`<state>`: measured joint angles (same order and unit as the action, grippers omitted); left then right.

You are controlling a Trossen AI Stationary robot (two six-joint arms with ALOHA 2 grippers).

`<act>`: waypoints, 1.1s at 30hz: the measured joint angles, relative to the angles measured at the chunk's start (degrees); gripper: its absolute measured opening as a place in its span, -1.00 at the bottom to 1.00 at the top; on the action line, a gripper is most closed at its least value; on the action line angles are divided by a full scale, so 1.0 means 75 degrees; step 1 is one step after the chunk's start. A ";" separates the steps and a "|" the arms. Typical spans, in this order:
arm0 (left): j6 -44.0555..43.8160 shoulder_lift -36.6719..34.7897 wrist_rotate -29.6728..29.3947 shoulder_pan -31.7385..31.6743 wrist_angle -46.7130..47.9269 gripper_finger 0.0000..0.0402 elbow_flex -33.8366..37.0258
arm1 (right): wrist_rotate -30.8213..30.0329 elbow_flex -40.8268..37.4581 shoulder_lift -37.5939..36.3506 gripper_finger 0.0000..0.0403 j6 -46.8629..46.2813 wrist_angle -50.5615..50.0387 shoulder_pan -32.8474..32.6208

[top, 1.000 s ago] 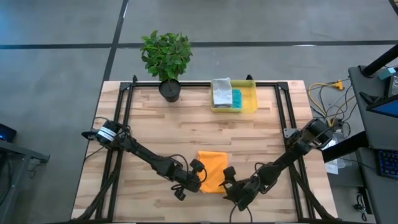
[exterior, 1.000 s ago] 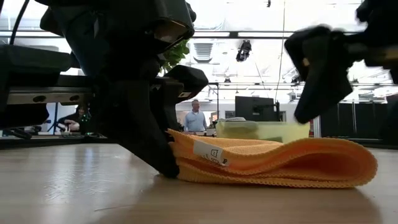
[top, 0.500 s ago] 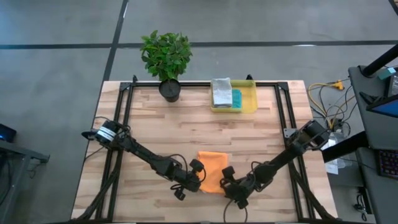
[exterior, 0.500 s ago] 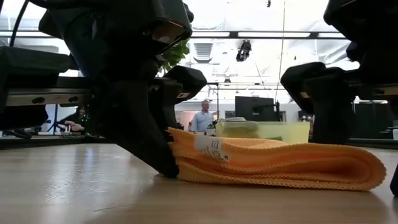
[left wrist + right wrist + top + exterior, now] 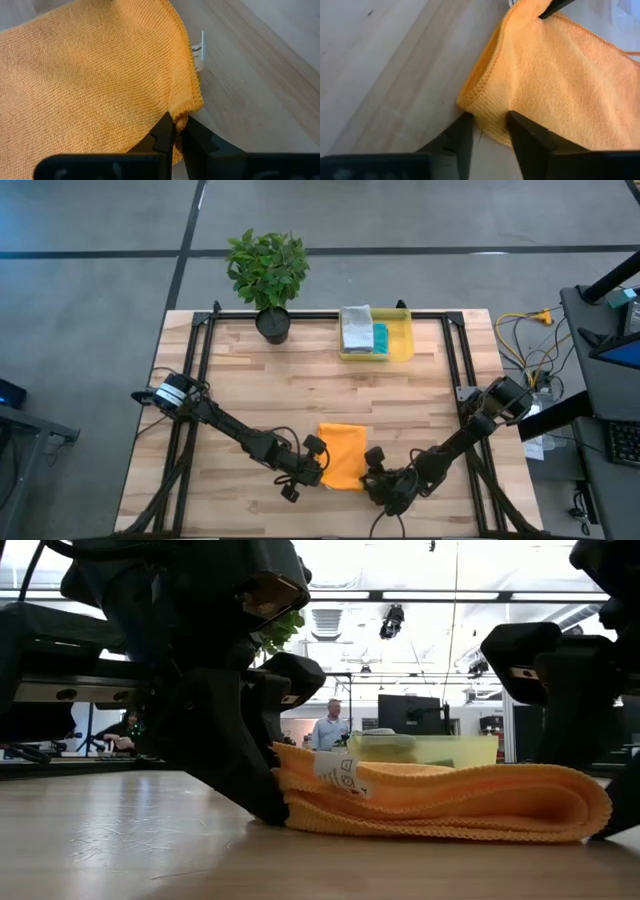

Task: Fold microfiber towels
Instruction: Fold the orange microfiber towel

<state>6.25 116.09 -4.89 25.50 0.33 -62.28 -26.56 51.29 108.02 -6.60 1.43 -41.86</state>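
Right gripper has swung in from beside the orange towel to its near right corner, jaws narrowing around the folded edge, not yet clearly clamped. Left gripper unchanged, jaws pressed together pinching the near left corner by the white tag.

Towel lies folded at the desk's near middle, between both grippers.

Risks, judged: right jaws straddle a thick rolled edge, so they may catch only the top layer and the fold peels open on lift. If they close short, the corner slips out and the left arm drags the cloth skewed. Fingertips sit right on the wood; scraping could bunch the fabric.

Desk is pale butcher-block with a black frame. Farther back, a translucent yellow bin holds a grey towel and a teal towel; a potted plant stands left of it. Beyond: grey concrete floor, cables at the right, and in the low view a person standing far off among monitors under ceiling lights.
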 joint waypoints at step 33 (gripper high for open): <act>-0.1591 -0.0806 0.3868 -0.0551 -0.0960 -1.00 0.0138 | 0.2555 -0.0604 -0.0820 -0.96 -0.3765 0.2225 0.0034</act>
<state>-5.69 110.05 24.13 21.36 -6.87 -61.25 -7.40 46.76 101.87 -34.83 18.12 -41.60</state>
